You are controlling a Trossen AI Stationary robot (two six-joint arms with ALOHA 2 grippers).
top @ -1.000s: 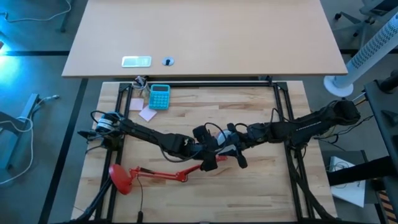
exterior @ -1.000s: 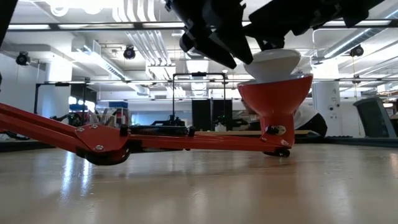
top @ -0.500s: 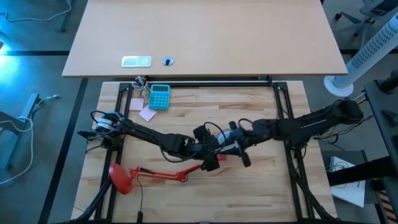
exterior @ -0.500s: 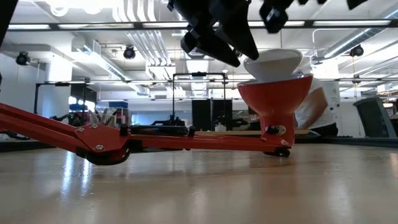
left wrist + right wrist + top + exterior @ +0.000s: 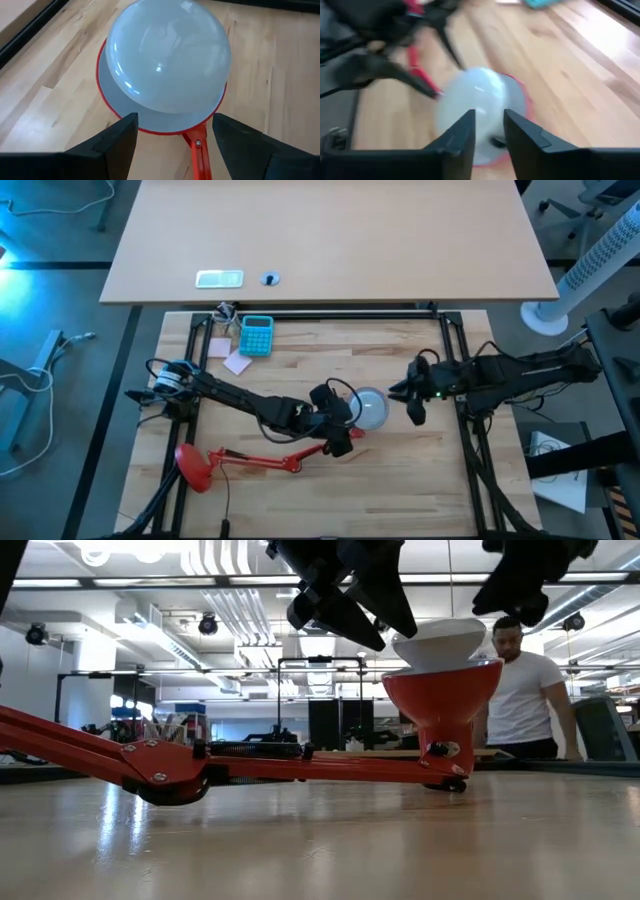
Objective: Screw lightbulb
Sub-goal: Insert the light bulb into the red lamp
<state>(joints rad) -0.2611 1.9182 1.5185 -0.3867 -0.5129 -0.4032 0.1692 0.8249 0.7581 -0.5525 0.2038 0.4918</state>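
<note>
Lightbulb (image 5: 372,408) sitting dome-up in the red lamp shade (image 5: 441,700) mid-table. Left gripper (image 5: 345,430) holding open-fingered beside the lightbulb, fingers (image 5: 116,141) straddling nothing. Right gripper (image 5: 412,402) hanging just off the bulb, fingers narrowly parted, gripping nothing.

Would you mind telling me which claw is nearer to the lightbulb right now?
The left claw is nearer, right beside the lightbulb at the red lamp shade. The right claw is off to the bulb's other side, clear of it.

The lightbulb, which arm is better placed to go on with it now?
Likely the left. The left gripper sits open beside the lightbulb in the red lamp shade; the right gripper is off it, narrowly open.
</note>
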